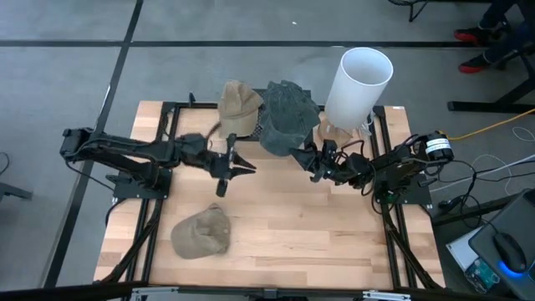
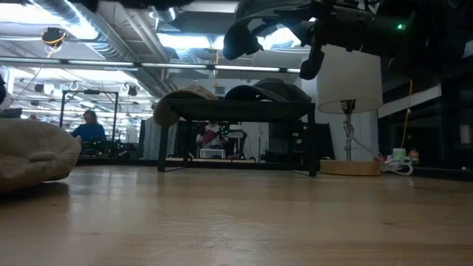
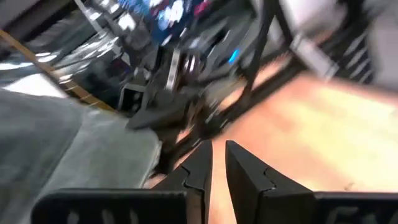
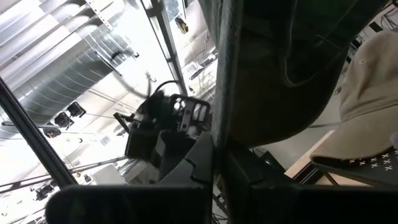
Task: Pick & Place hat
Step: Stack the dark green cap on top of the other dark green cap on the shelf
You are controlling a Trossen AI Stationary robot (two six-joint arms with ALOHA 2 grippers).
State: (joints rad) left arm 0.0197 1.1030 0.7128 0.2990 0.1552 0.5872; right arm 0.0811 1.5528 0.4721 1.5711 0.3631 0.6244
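Centrally, right gripper (image 1: pixel 294 154) clenched on brim of dark grey fabric cap (image 1: pixel 287 117), lifted at upper centre, left gripper (image 1: pixel 248 168) empty at centre, fingers nearly together, tan cloth cap (image 1: pixel 201 232) lower left on wooden table (image 1: pixel 301 230), second tan cap (image 1: pixel 237 106) left of the dark grey cap.

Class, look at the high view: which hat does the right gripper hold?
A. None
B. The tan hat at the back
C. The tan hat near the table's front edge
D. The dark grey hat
D: the right gripper is shut on the brim of the dark grey hat, lifted beside the white lampshade.
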